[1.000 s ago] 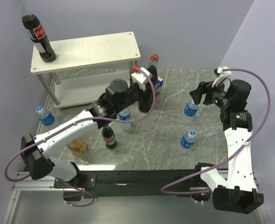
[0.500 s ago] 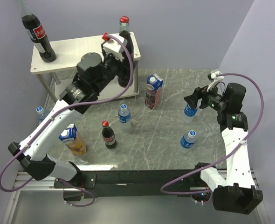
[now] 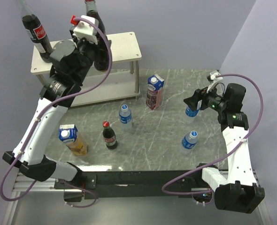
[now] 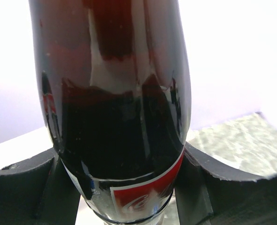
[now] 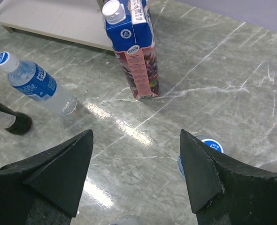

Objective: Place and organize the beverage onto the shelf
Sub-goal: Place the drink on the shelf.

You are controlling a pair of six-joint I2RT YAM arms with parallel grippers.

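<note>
Dark cola bottle (image 4: 119,140) clenched in left gripper (image 4: 119,197), upper left over the shelf (image 3: 122,44); right gripper (image 5: 136,140) gapes above a water bottle (image 5: 210,145)

3 cola bottles (image 3: 39,40), 3 water bottles (image 3: 125,115) in view, 2 juice cartons (image 3: 154,91) (1 purple, 1 yellow), 1 two-tier shelf (image 3: 120,44), 2 robot arms (image 3: 237,140).

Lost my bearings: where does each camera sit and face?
Top external: above and behind, looking down on table, shelf, left arm, right arm.
Left wrist: on the left arm, facing the cola bottle clamped in the left gripper.
Right wrist: on the right arm, looking down past the open right gripper at the juice carton.
Shared: top and right wrist both show that carton.
</note>
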